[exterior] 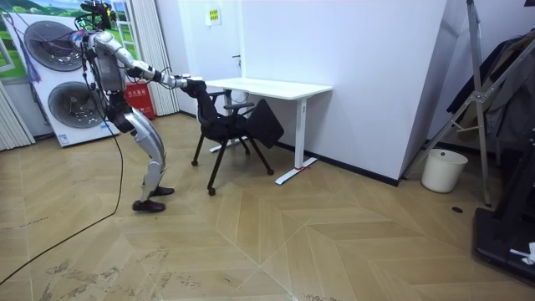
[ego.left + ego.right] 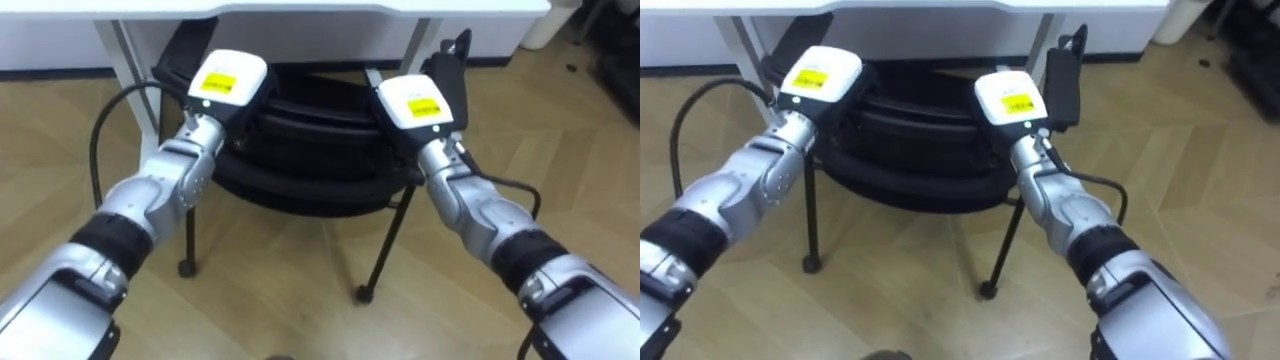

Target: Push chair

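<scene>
Chair (image 2: 300, 175), black with thin legs, stands on the wood floor (image 2: 560, 140) with its far side under the white desk (image 2: 300, 12). The robot leans in with both arms out. Its left hand (image 2: 228, 85) and right hand (image 2: 422, 100) sit on the chair's back, one at each end. Their fingers are hidden, so I cannot tell if they grip

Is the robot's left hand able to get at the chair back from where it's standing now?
Probably yes. The left hand sits right at the top of the chair back, as does the right hand, with nothing in between. The white desk lies beyond it.
</scene>
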Robot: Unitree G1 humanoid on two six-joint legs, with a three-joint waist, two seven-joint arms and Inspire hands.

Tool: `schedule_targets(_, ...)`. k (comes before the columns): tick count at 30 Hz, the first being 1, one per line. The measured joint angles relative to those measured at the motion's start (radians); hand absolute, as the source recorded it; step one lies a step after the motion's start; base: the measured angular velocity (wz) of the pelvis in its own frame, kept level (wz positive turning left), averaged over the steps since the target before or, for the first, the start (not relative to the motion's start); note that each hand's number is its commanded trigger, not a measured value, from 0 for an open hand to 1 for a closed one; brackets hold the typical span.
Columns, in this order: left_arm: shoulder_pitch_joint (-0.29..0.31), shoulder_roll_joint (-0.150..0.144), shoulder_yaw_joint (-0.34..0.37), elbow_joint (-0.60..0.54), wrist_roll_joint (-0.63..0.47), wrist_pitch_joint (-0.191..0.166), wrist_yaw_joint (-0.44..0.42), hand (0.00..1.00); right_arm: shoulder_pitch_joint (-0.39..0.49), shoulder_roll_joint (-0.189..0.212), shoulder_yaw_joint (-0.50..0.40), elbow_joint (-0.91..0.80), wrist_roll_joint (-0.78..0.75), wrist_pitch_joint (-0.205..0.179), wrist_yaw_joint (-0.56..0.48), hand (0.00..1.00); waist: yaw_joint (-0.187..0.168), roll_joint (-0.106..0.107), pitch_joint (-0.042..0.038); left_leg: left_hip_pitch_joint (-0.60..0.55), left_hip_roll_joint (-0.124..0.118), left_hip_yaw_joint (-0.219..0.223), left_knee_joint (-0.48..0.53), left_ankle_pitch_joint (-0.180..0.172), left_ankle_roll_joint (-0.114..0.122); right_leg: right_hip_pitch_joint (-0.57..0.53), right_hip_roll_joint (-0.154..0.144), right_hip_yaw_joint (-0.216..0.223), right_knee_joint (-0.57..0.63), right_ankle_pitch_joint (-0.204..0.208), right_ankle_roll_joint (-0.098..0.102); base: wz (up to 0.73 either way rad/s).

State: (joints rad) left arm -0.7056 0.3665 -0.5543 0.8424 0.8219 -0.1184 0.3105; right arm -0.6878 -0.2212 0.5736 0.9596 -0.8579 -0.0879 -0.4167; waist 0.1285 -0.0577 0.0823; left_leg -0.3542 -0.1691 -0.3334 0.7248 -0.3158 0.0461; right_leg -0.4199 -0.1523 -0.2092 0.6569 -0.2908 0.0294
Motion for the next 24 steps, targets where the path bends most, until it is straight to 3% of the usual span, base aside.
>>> schedule_targets(1,0.009,-0.002,0.001,0.006,-0.007,-0.001,0.007,1.00,0.000,0.000,0.007,0.000,-0.004,-0.001,0.000,1.00,-0.004,0.000,0.0002,0.008,0.006,-0.004,0.004,-0.016,-0.015,0.003,-0.004,0.018,-0.053,0.064,0.007,0.37)
schedule_targets(2,0.015,-0.001,0.008,0.009,-0.012,-0.004,0.014,1.00,-0.003,-0.006,0.013,-0.004,-0.006,-0.002,0.000,1.00,0.001,-0.002,-0.0069,0.007,0.026,0.008,0.014,-0.031,-0.038,0.010,0.005,0.006,-0.046,0.085,-0.013,0.31)
schedule_targets(3,0.013,-0.006,0.011,0.009,-0.014,-0.004,0.014,1.00,-0.006,-0.015,0.018,-0.011,-0.006,-0.002,0.001,1.00,0.005,0.001,-0.0084,0.002,0.042,0.022,0.018,-0.037,-0.051,0.009,0.007,-0.006,-0.041,0.091,-0.024,0.18)
schedule_targets(4,0.011,-0.014,0.016,0.012,-0.016,-0.003,0.020,1.00,-0.021,-0.027,0.029,-0.012,-0.002,-0.002,0.009,1.00,0.012,0.005,-0.0064,-0.002,0.086,0.068,0.013,-0.045,-0.067,0.011,0.005,-0.035,-0.032,0.104,-0.046,0.16)
schedule_targets(6,0.011,-0.038,0.021,0.024,-0.017,0.007,0.033,1.00,-0.032,-0.045,0.037,-0.009,0.000,-0.006,0.023,1.00,0.013,0.018,-0.0026,0.011,0.157,0.120,-0.022,-0.040,-0.098,0.034,0.010,-0.080,-0.035,0.095,-0.070,0.27)
schedule_targets(9,0.013,-0.046,0.029,0.025,-0.017,0.009,0.046,1.00,-0.037,-0.056,0.040,-0.023,-0.004,-0.007,0.028,1.00,0.014,0.012,-0.0006,0.033,0.181,0.133,-0.082,-0.019,-0.127,0.039,0.013,-0.095,-0.035,0.075,-0.091,0.14)
schedule_targets(12,0.009,-0.050,0.032,0.026,-0.017,0.009,0.053,1.00,-0.042,-0.059,0.040,-0.029,-0.005,-0.005,0.031,1.00,0.013,0.008,0.0022,0.040,0.198,0.136,-0.103,-0.002,-0.141,0.046,0.011,-0.121,-0.031,0.061,-0.106,0.15)
schedule_targets(13,0.002,-0.050,0.031,0.031,-0.017,0.009,0.053,1.00,-0.049,-0.056,0.039,-0.023,-0.005,-0.005,0.035,1.00,0.011,0.002,0.0092,0.049,0.206,0.141,-0.110,0.002,-0.146,0.055,0.012,-0.130,-0.027,0.052,-0.112,0.18)
schedule_targets(14,-0.002,-0.047,0.030,0.033,-0.017,0.009,0.053,1.00,-0.053,-0.053,0.038,-0.020,-0.005,-0.005,0.040,1.00,0.010,-0.001,0.0111,0.051,0.211,0.142,-0.113,0.004,-0.150,0.058,0.011,-0.138,-0.020,0.039,-0.116,0.19)
schedule_targets(18,-0.008,-0.046,0.043,0.031,-0.016,0.010,0.054,1.00,-0.070,-0.054,0.034,-0.022,-0.010,-0.008,0.054,1.00,0.003,-0.007,0.0135,0.052,0.213,0.128,-0.142,0.013,-0.168,0.049,0.010,-0.151,-0.016,0.025,-0.128,0.12)
schedule_targets(19,-0.008,-0.046,0.044,0.028,-0.015,0.010,0.054,1.00,-0.071,-0.056,0.032,-0.026,-0.012,-0.009,0.057,1.00,0.002,-0.008,0.0108,0.054,0.214,0.128,-0.134,0.014,-0.169,0.043,0.007,-0.157,-0.014,0.022,-0.132,0.00)
schedule_targets(20,-0.005,-0.047,0.051,0.025,-0.013,0.011,0.055,1.00,-0.078,-0.059,0.029,-0.027,-0.017,-0.014,0.068,1.00,0.000,-0.008,0.0114,0.049,0.228,0.143,-0.063,0.006,-0.156,0.035,-0.006,-0.176,-0.006,0.016,-0.143,-0.19)
schedule_targets(21,0.005,-0.047,0.054,0.026,-0.008,0.010,0.058,1.00,-0.078,-0.055,0.030,-0.026,-0.018,-0.015,0.085,1.00,0.010,-0.005,0.0104,0.062,0.257,0.193,0.014,-0.014,-0.131,0.055,-0.007,-0.190,-0.004,0.010,-0.144,-0.17)
schedule_targets(23,0.009,-0.047,0.056,0.026,0.003,0.007,0.059,1.00,-0.071,-0.056,0.027,-0.024,-0.018,-0.024,0.095,1.00,-0.005,0.001,0.0124,0.086,0.292,0.229,0.032,-0.032,-0.131,0.089,-0.015,-0.229,0.005,-0.005,-0.140,0.28)
schedule_targets(24,0.009,-0.052,0.056,0.028,0.007,0.007,0.058,1.00,-0.065,-0.055,0.021,-0.024,-0.018,-0.026,0.099,1.00,-0.012,-0.001,0.0119,0.088,0.296,0.241,0.034,-0.036,-0.131,0.092,-0.019,-0.237,0.014,-0.014,-0.138,0.49)
